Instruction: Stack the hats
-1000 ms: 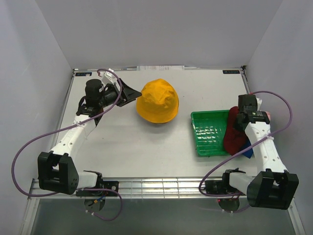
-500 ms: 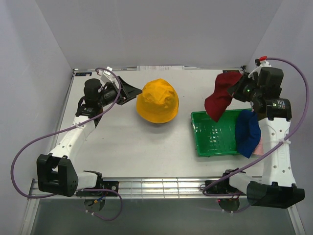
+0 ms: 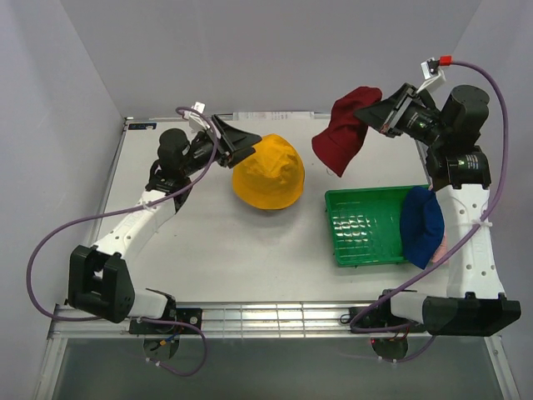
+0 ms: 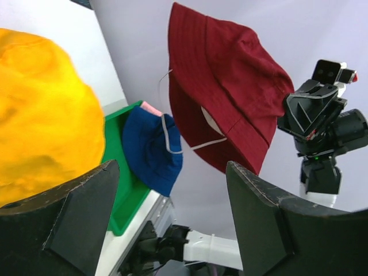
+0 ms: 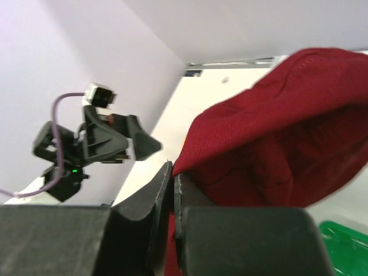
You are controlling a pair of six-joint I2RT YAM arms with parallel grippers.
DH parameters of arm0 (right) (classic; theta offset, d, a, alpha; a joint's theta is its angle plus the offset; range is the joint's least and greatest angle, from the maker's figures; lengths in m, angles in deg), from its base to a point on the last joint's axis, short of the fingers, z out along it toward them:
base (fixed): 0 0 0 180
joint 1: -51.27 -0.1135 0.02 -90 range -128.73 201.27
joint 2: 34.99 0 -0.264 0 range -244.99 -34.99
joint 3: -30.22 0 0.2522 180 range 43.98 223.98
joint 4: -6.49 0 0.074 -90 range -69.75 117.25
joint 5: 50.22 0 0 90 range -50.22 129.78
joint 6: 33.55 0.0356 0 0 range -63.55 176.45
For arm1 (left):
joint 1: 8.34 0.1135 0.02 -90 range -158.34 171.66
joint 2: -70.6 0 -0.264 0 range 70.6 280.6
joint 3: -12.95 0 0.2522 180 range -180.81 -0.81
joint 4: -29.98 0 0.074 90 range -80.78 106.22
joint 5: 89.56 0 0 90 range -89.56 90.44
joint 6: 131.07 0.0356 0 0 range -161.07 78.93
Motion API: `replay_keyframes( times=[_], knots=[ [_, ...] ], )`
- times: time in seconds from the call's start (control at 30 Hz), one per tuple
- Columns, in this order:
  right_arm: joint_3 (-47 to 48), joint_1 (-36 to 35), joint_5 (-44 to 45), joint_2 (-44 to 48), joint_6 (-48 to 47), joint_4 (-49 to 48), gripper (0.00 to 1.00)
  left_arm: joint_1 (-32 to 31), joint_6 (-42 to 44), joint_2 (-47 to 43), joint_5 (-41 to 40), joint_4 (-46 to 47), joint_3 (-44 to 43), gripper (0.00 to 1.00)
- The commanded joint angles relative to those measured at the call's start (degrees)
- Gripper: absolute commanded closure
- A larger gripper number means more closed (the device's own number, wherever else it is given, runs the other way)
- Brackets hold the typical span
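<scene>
A yellow hat (image 3: 267, 172) (image 4: 40, 115) sits crown up on the table at mid-back. My right gripper (image 3: 383, 112) (image 5: 172, 171) is shut on the crown of a dark red hat (image 3: 343, 129) (image 5: 287, 132) (image 4: 224, 86). That hat hangs in the air above the table, right of the yellow one. A blue hat (image 3: 421, 223) (image 4: 149, 149) drapes over the right side of the green tray (image 3: 358, 225), and a pink sliver (image 3: 441, 243) shows under it. My left gripper (image 3: 241, 142) (image 4: 171, 167) stands open at the yellow hat's left edge, holding nothing.
The green plastic tray (image 4: 118, 190) (image 5: 345, 241) lies at the table's right, near the right arm. Grey walls close in the back and both sides. Purple cables loop off both arms. From the right wrist view, the left gripper (image 5: 109, 141) shows across the table.
My right arm has lifted the dark red hat out of the tray, up and to the left. The left gripper has moved right to the yellow hat and opened wider.
</scene>
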Motion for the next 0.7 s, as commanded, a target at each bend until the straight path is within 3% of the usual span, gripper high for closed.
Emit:
replay_keyframes(
  times=[0.0,0.47,0.67],
  knots=[
    [4.05,-3.19,-5.09,-0.23,6.82,-12.57,0.92,-3.78,-5.89,1.29,-4.63,5.83,-3.55,0.14],
    [8.45,-13.48,-0.70,-3.74,6.57,-13.29,0.92,-10.03,-17.41,5.96,-14.40,9.96,-9.88,0.14],
    [8.10,-16.38,1.06,-4.88,5.25,-12.67,0.92,-10.47,-20.40,7.45,-12.83,11.28,-11.11,0.13]
  ],
)
